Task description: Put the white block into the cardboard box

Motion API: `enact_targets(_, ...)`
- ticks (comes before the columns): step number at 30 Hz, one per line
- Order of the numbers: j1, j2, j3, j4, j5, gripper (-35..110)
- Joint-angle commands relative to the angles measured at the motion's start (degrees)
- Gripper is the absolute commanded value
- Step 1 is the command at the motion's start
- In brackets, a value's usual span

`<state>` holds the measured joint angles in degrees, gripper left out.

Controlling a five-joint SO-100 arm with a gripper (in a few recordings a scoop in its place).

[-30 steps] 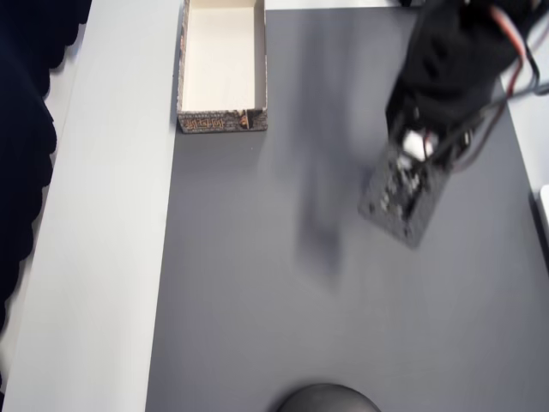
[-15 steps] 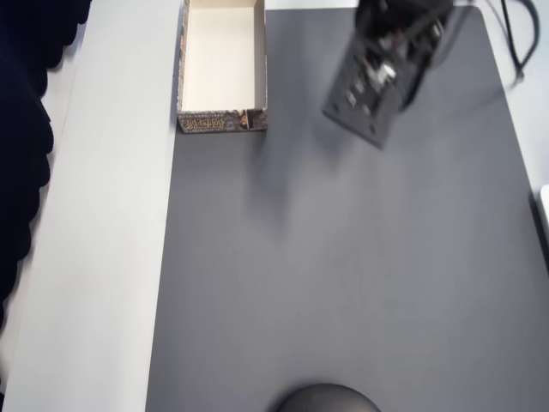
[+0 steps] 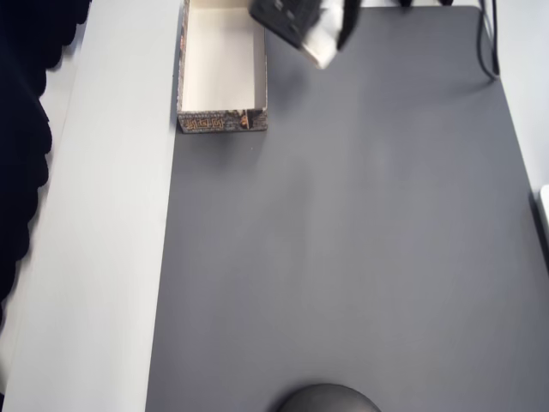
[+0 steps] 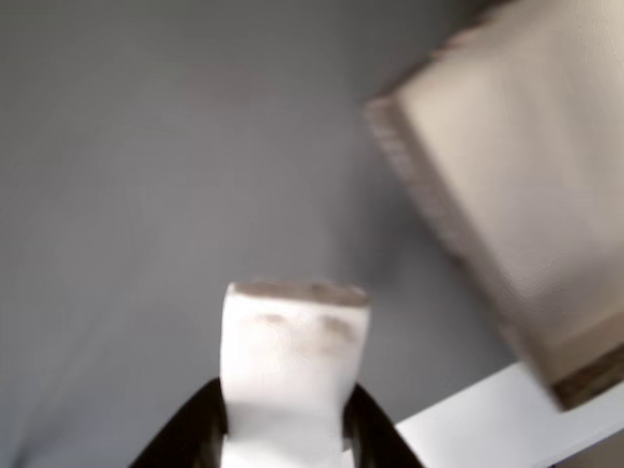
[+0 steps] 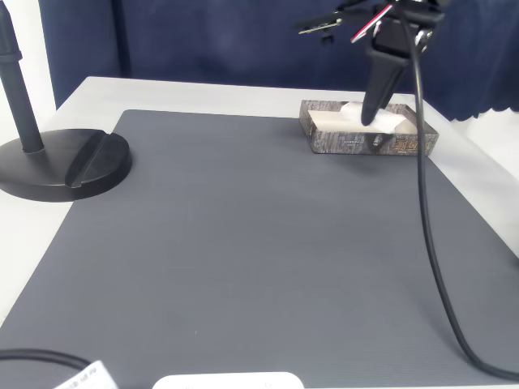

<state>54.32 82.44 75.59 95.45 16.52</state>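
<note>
The white block (image 4: 292,361) is clamped between my gripper's (image 4: 289,424) dark fingers, its end face pointing away from the wrist camera. From overhead, the gripper (image 3: 316,34) hovers at the top of the picture, with the block (image 3: 326,50) just right of the cardboard box's (image 3: 265,77) right wall, above the grey mat. The box is shallow, cream inside, with patterned brown walls. In the wrist view the box (image 4: 507,175) lies to the block's right. In the fixed view the gripper (image 5: 366,113) hangs over the box (image 5: 357,142) with the block (image 5: 351,110) beside its finger.
A dark grey mat (image 3: 343,257) covers most of the white table. A black round stand base (image 5: 65,162) sits at the mat's left edge in the fixed view and shows at the bottom overhead (image 3: 326,400). A black cable (image 5: 430,243) hangs from the arm.
The arm swung from the right middle of the mat up and left toward the box, carrying the white block with it. The box has not moved.
</note>
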Motion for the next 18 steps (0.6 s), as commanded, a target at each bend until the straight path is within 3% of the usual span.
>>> enact_targets(1,5.98,-1.67,-7.29,0.44,5.45,-2)
enact_targets(9,11.07,-13.1,-21.45,1.23,13.1,-2)
enact_targets(18,13.54,-22.15,-32.7,1.85,15.21,-2)
